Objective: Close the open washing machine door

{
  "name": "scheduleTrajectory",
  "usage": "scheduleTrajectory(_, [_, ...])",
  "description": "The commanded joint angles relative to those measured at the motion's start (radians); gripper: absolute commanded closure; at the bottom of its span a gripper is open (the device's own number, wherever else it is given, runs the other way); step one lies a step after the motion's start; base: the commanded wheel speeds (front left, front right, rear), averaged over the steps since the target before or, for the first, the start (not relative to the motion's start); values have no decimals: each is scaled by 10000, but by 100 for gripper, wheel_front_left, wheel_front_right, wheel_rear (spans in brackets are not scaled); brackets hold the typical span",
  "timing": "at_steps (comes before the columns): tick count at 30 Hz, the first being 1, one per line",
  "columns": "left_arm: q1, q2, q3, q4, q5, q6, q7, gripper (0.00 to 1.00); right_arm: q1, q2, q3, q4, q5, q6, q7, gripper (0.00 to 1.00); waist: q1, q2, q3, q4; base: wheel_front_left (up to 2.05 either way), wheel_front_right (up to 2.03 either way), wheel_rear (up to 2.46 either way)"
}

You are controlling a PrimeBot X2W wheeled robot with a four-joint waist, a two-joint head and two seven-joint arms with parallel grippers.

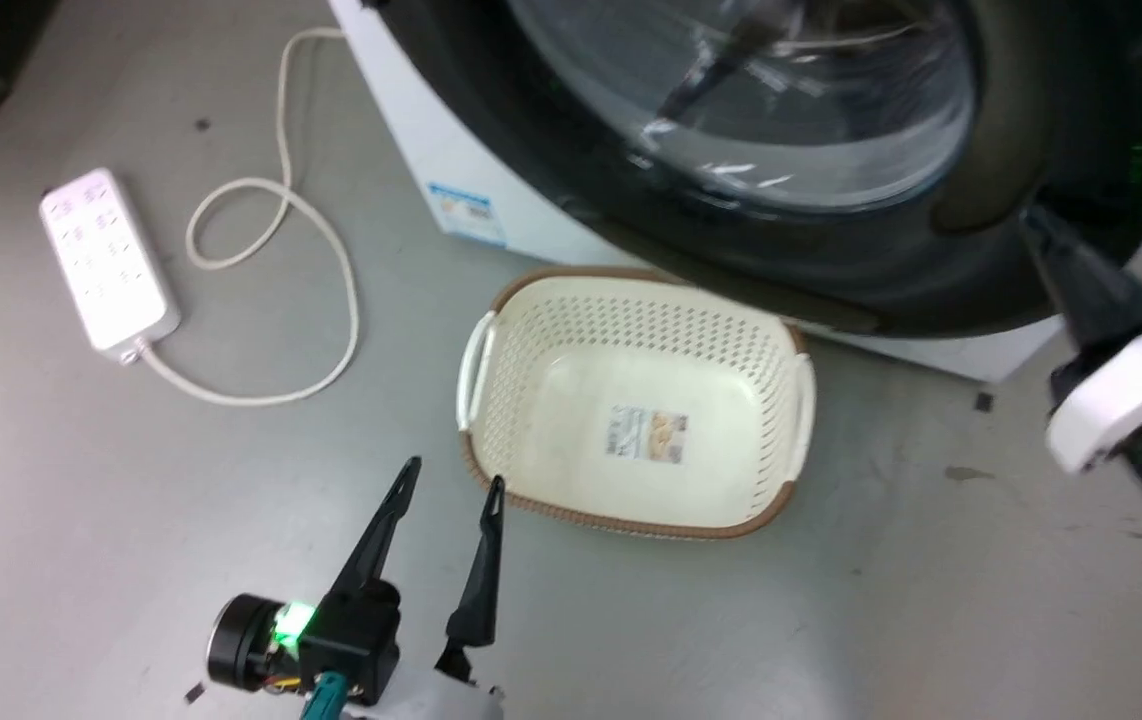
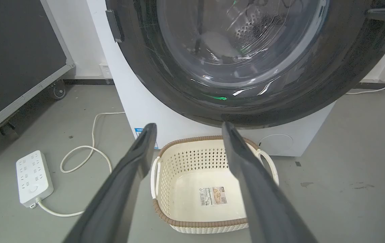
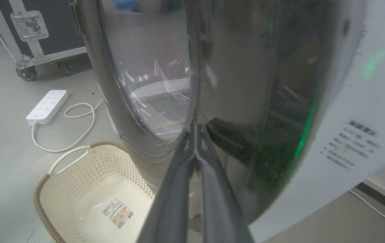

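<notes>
washing machine door (image 1: 761, 100): glossy black rim, bulging clear window, close against the white washing machine (image 1: 431, 150), 12 o'clock. right tool (image 3: 196, 130) clenched, tips touching the rim, 3 o'clock; left tool (image 1: 455, 472) released, 7 o'clock.

Grey floor (image 1: 81, 520), white power strip (image 1: 106, 258), black wheeled case (image 2: 13, 57)

Grey floor (image 1: 131, 520), washing machine (image 1: 421, 140) standing on it, cream basket (image 1: 631, 300) just before the machine, white power strip (image 1: 106, 260) and looped cord (image 1: 271, 210) left of the machine
</notes>
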Motion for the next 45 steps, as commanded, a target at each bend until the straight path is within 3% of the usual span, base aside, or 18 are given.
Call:
scheduleTrajectory(1, [-212,-60,-67,17,-21,75,-43,0,-454,-229,10,264,230,8,83,100,-2,-1,250,240,0,0,0])
scheduleTrajectory(11, [-506,-121,-281,-55,-123,326,-43,0,-2473,-951,-56,2134,734,8,55,100,-2,-1,668,470,0,0,0])
scheduleTrajectory(23, [-588,-120,-140,106,-133,365,-43,0,-2812,-553,466,3243,814,8,-869,100,-2,-1,-2,-85,0,0,0])
scheduleTrajectory(24, [-556,-113,-68,120,-159,357,-43,0,-2697,-456,497,3216,853,8,-1052,23,-2,-1,-152,-184,0,0,0])
scheduleTrajectory(25, [-498,-115,51,159,-288,366,-43,0,-2522,-317,534,3167,963,8,-1224,0,-2,-1,-326,-301,0,0,0])
scheduleTrajectory(29, [-341,-90,361,235,-377,353,-43,0,-1546,85,625,2635,1399,8,-1738,0,-2,-1,-922,-881,0,0,0])
scheduleTrajectory(32, [-282,-35,432,354,-282,273,-43,0,-632,326,207,2052,1078,8,-2066,0,-2,-1,-1296,-1297,0,0,0])
scheduleTrajectory(33, [-276,-18,547,395,-280,238,-43,0,486,774,-382,1234,550,8,-2201,0,-2,-1,-1575,-1703,0,0,0])
scheduleTrajectory(39, [-187,113,737,628,-272,102,-43,0,2791,2187,-1808,-533,-571,8,-2258,0,-2,-1,-2069,-2479,0,0,0])
scheduleTrajectory(42, [-105,148,882,741,-280,139,-43,0,3749,3004,-2362,-1260,-1040,8,-2262,0,-2,-1,-2219,-2800,0,0,0])
scheduleTrajectory(45, [34,128,952,870,-329,153,-43,0,4541,3431,-2496,-1577,-1501,8,-2263,0,-2,-1,-2321,-2967,0,0,0])
